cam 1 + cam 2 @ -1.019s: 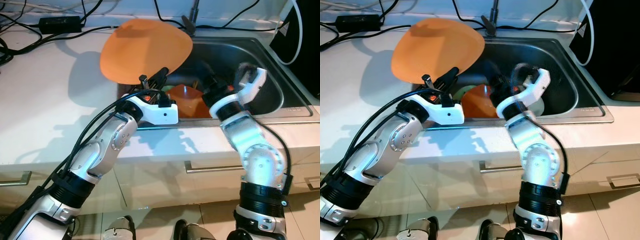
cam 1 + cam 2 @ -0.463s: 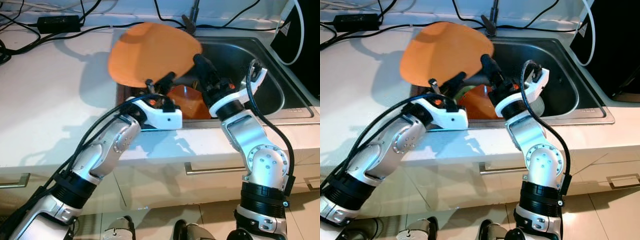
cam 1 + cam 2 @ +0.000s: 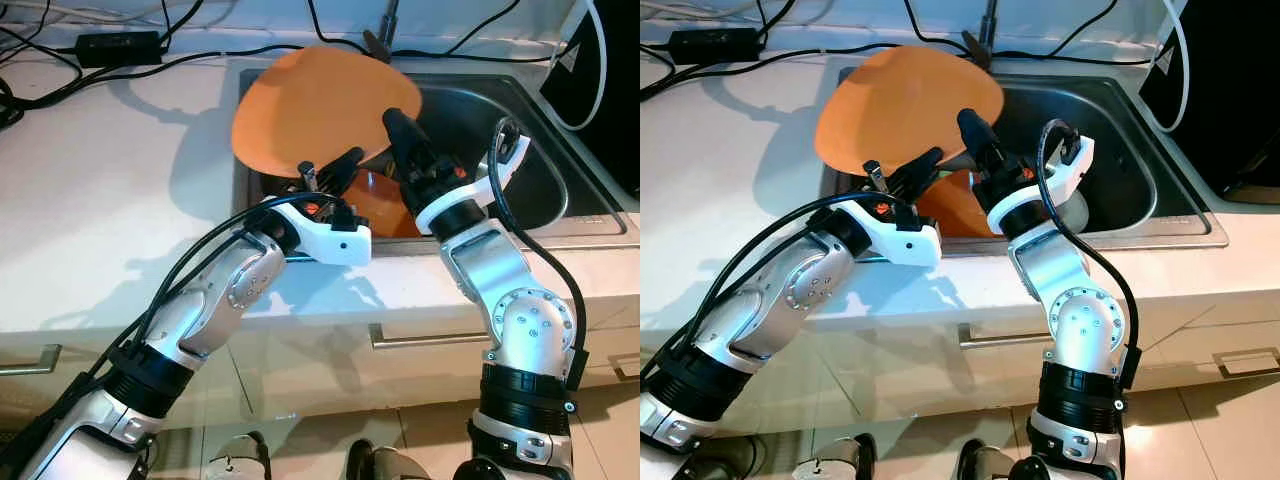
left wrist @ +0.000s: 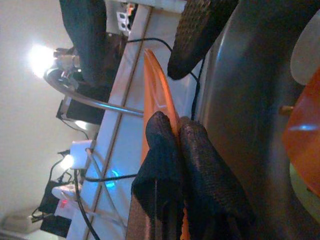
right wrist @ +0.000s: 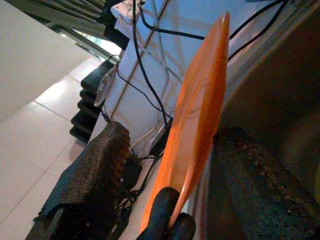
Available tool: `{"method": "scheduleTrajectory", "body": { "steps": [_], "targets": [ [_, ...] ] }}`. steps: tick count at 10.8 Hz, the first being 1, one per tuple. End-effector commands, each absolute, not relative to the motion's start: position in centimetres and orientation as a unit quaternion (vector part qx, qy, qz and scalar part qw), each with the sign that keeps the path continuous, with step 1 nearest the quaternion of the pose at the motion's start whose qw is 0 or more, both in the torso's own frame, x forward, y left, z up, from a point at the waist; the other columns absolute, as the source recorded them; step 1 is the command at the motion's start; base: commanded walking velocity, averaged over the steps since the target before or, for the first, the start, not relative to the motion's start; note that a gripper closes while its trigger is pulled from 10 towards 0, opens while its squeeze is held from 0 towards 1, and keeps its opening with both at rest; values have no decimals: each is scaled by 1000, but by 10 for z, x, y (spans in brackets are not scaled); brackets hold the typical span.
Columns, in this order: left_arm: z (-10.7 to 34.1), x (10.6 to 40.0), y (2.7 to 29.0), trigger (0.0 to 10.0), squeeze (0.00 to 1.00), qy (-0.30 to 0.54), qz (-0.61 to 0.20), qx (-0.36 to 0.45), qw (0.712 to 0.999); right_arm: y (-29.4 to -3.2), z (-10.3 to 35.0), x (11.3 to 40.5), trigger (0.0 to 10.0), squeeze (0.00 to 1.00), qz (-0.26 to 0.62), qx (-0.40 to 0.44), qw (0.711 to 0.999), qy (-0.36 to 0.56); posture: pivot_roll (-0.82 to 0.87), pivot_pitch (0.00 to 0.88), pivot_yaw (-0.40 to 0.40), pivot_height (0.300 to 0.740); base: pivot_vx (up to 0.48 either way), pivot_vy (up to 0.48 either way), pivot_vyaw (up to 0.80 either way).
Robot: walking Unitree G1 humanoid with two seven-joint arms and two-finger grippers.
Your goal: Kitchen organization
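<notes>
A white tabletop (image 3: 100, 190) runs across the scene, with a stainless-steel sink (image 3: 520, 120) set into it to the right; the sink's near-left floor is largely hidden behind the robot's arms. Black cables (image 3: 120, 62) trail along the far edge, where a black power adapter (image 3: 120, 44) lies at far left.

Held tilted above the sink's left rim is a large orange plate (image 3: 315, 100), its inner face facing the camera. The left end effector (image 3: 332, 170) has its two black fingers pressed together on the plate's near edge; the left wrist view shows the thin orange rim (image 4: 159, 95) pinched between the fingertips (image 4: 165, 135).

The right end effector (image 3: 980, 140) reaches in from the right, its fingers spread. The right wrist view shows the plate's edge (image 5: 200, 115) standing between the two textured pads (image 5: 95, 170), with a gap only on the left side; the right-hand pad appears to touch it.

Down in the sink, partly covered by both wrists, sits a second orange dish (image 3: 385, 205); a sliver of something green (image 3: 930, 178) shows beside it, too little to identify. A pale round object (image 3: 1077, 208) behind the right wrist is also mostly concealed.
</notes>
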State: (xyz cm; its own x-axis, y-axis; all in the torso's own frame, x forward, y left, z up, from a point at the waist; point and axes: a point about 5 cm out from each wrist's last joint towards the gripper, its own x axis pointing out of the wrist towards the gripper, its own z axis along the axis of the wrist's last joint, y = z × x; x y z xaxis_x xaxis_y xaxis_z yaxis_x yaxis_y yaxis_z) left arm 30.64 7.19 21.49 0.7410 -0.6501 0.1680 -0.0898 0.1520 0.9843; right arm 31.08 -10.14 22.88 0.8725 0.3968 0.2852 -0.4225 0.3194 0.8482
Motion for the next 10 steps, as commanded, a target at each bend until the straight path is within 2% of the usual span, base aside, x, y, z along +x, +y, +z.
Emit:
{"method": "scheduleTrajectory", "body": {
  "steps": [1, 2, 3, 4, 5, 10],
  "targets": [
    [229, 300, 66, 10000, 0, -335, -198, 606, 694, -98, 233, 312, 10000, 0, 254, 522, 814, -15, 102, 97, -87, 740, 0, 0, 0],
    [229, 299, 66, 10000, 0, -337, -201, 603, 695, -98, 232, 312, 7804, 0, 251, 520, 816, -14, 102, 97, -87, 740, 0, 0, 0],
    [229, 297, 64, 10000, 0, -342, -209, 598, 694, -98, 231, 313, 7686, 0, 248, 516, 820, -12, 102, 98, -86, 740, 0, 0, 0],
    [229, 297, 64, 10000, 0, -342, -211, 598, 693, -98, 230, 313, 4275, 0, 245, 516, 821, -12, 102, 100, -85, 740, 0, 0, 0],
    [228, 296, 65, 10000, 0, -342, -213, 598, 693, -99, 229, 314, 0, 0, 240, 515, 823, -12, 102, 100, -85, 740, 0, 0, 0],
    [230, 293, 64, 10000, 0, -352, -222, 591, 690, -101, 227, 317, 0, 0, 226, 513, 828, -13, 103, 104, -87, 740, 0, 0, 0]
  ]
}}
